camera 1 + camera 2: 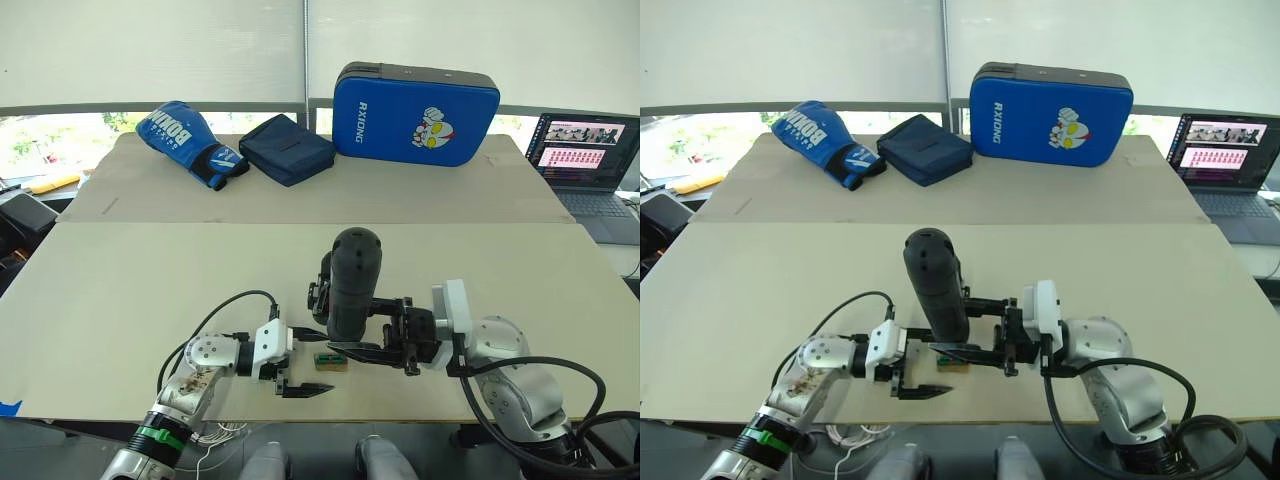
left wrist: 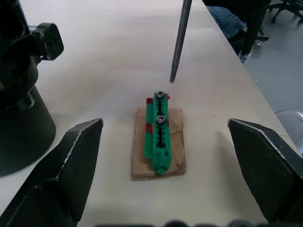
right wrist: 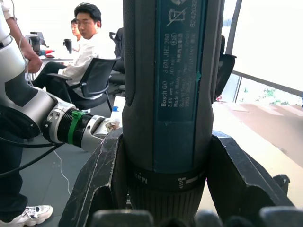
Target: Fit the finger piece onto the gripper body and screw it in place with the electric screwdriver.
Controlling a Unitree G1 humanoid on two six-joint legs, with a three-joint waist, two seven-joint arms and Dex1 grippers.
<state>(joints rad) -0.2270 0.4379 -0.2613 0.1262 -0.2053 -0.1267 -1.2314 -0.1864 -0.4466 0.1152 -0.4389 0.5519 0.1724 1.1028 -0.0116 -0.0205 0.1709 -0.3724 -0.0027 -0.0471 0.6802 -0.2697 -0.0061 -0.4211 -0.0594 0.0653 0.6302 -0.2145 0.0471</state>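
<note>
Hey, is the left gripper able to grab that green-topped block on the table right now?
Probably yes. The left gripper is open, its fingers spread to either side of the green-topped block, with nothing between them. The electric screwdriver bit hangs just beyond.

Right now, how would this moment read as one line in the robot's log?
right pincer: shut on electric screwdriver, upright | bit above green-topped block | left pincer: open, straddling block | block on table
</note>
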